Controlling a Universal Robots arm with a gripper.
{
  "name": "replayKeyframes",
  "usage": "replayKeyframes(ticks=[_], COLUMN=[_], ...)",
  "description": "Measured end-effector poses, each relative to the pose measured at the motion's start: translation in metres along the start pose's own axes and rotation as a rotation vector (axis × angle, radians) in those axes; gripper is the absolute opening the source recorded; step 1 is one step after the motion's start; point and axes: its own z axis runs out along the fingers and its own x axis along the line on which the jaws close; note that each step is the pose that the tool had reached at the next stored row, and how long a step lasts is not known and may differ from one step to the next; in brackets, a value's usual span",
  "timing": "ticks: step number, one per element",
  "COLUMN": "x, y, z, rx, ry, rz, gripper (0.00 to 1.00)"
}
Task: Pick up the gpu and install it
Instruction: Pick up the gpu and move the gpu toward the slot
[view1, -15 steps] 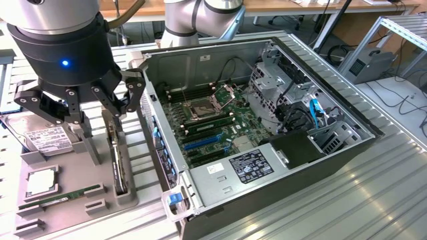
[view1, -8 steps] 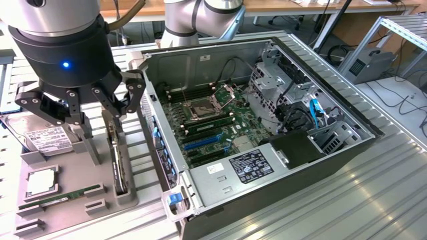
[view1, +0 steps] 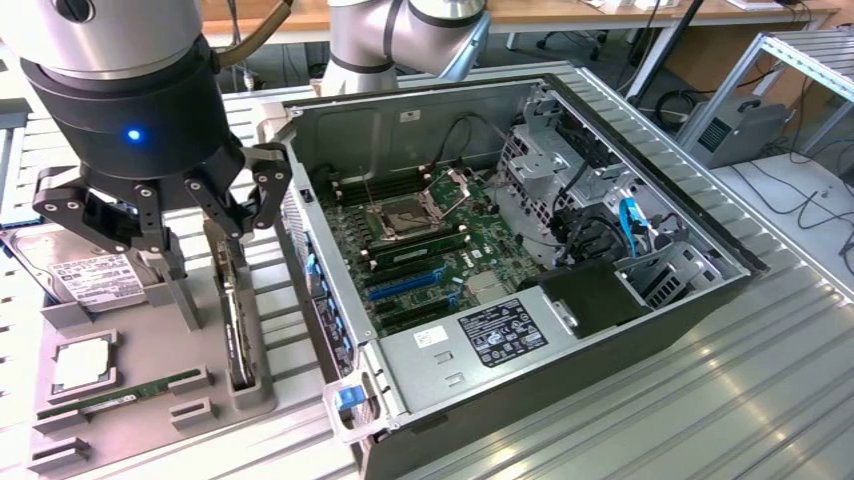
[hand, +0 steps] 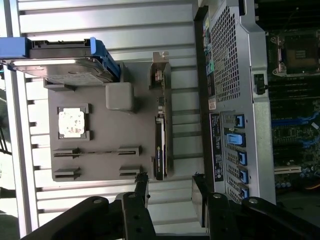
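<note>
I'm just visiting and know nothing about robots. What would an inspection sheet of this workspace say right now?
Surface: slatted metal table, with a grey holder tray on it.
Job's things: gpu stands on edge in the tray; open computer case beside it.
Clutter: hard drive, processor chip and RAM stick in the tray.
Gripper: jaws open, empty, above the tray near the gpu.
Cables: blue cable inside the case; black cables at the exterior view's right.
Surroundings: metal rack, desks behind.
</note>
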Motion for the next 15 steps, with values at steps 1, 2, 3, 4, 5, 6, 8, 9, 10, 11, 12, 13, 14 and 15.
replayKeyframes(ticks=[1,2,3,4,5,6,8,9,10,11,12,13,14,15], x=[0.0000,0.0000,0.0000,0.0000,0.0001,0.0001,0.0001,0.0001,0.0001,0.0001,0.0001,0.0001,0.0001,0.0001], y=[0.0000,-0.0001,-0.0002,-0.0002,-0.0002,-0.0002,-0.0003,-0.0004,-0.0005,-0.0005,-0.0005,-0.0005,-0.0005,-0.0005], z=[0.0001,0.0010,0.0019,0.0021,0.0022,0.0025,0.0038,0.0049,0.0051,0.0052,0.0054,0.0055,0.0058,0.0060], rx=[0.0000,0.0001,0.0002,0.0001,0.0002,0.0002,0.0002,0.0003,0.0003,0.0003,0.0003,0.0003,0.0004,0.0003], ry=[0.0000,0.0000,0.0000,0.0000,0.0000,0.0000,0.0000,0.0000,0.0000,0.0000,0.0000,0.0000,0.0000,0.0000], rz=[0.000,0.000,0.000,0.000,0.000,0.000,0.000,0.000,0.000,0.000,0.000,0.000,0.000,0.000], gripper=[0.48,0.48,0.48,0.48,0.48,0.48,0.48,0.48,0.48,0.48,0.48,0.48,0.48,0.48])
